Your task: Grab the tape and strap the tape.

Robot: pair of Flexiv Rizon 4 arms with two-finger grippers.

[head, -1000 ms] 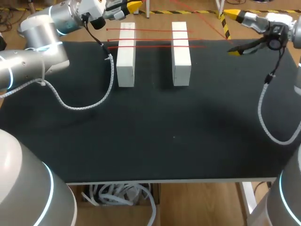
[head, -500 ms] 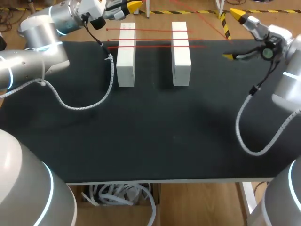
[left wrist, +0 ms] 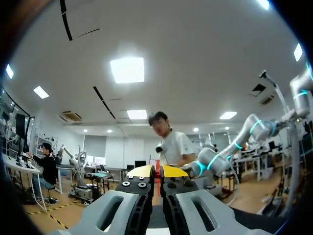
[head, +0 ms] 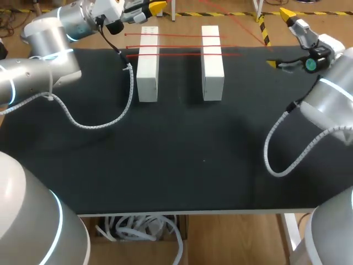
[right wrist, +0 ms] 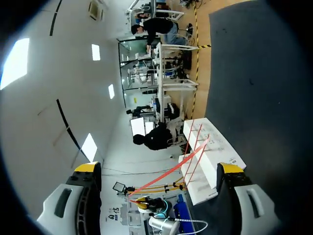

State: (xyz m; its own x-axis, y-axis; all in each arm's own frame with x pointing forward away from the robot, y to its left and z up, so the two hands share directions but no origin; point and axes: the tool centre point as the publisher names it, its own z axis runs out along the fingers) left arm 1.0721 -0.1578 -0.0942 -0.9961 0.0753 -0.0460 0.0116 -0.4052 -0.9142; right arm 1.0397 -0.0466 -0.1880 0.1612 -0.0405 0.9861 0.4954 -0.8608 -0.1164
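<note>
- Our left gripper (head: 156, 6) hangs past the far edge of the black table (head: 182, 154), just beyond the far end of the left white block (head: 148, 63).
- In the left wrist view the left gripper's (left wrist: 157, 171) yellow tips are pressed together, with a thin sliver of red tape (left wrist: 157, 169) pinched between them.
- The red tape (head: 176, 47) runs in three strands, left to right, across the tops of the left white block and the right white block (head: 212, 63). The two blocks stand side by side, apart, at the far side of the table.
- Our right gripper (head: 279, 37) is at the far right corner, well to the right of the blocks, its fingers spread wide and holding nothing.
- From the right wrist view, the right gripper (right wrist: 159, 169) faces the blocks, and the tape (right wrist: 188, 159) stretches across them towards our left arm.
</note>
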